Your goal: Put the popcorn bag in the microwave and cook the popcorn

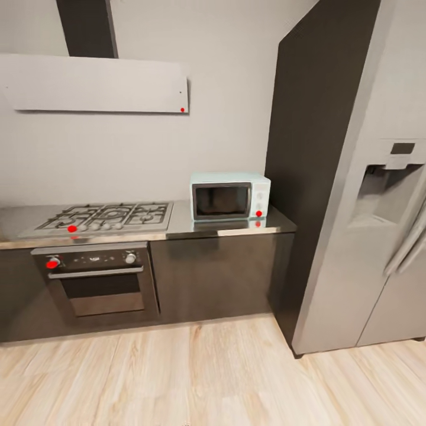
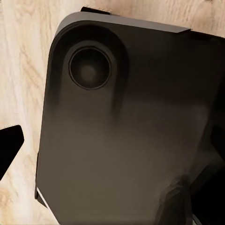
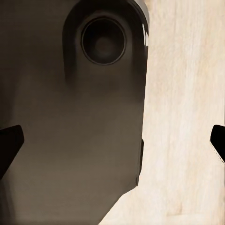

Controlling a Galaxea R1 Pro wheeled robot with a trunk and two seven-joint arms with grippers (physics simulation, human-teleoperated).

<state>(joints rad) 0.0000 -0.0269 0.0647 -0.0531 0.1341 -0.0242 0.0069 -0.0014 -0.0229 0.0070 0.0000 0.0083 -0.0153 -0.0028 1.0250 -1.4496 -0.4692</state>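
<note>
The popcorn bag cannot be found on the countertop [image 1: 195, 229], whose left end carries a gas hob [image 1: 106, 216] while the microwave [image 1: 229, 196], a pale mint box with dark glass door shut, sits at its right end; judged from its name, the bag should be light and soft, best pinched at the rim; the grippers' opening I cannot tell

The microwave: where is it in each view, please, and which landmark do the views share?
Head view: the microwave stands on the countertop, right of centre, beside the tall fridge.
Left wrist view: the camera faces a dark rounded panel over the floor.
Right wrist view: likewise, dark panel and floor.
Shared landmark: the pale wooden floor.
</note>
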